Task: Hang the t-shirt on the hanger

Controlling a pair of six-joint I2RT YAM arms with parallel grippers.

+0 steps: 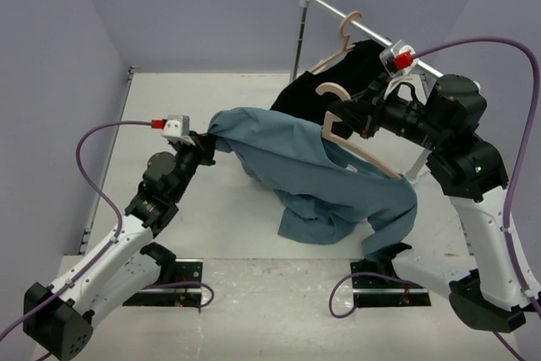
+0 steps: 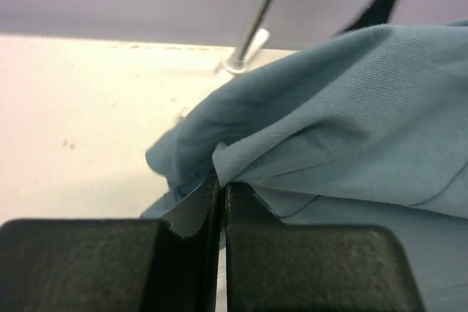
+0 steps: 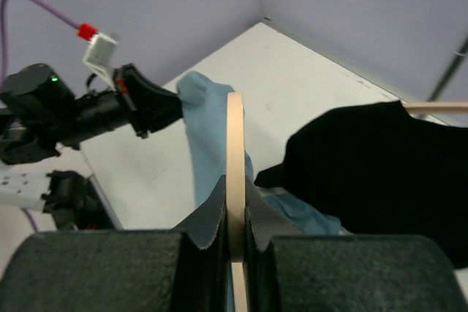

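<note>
Back right, a metal rail [image 1: 334,8] carries a second hanger [image 1: 344,38], a black garment [image 1: 314,95] draped on it, hanging low over the white table [image 1: 186,107]. Lilac walls [image 1: 203,14] behind.

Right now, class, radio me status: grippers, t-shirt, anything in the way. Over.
Left gripper shut on t-shirt edge. Right gripper shut on hanger. T-shirt sags between them. Black garment hangs close behind.

I see plain lavender walls [image 1: 211,6] enclosing a white bench [image 1: 228,234]; a slim metal garment rail [image 1: 300,40] stands at one o'clock.
</note>
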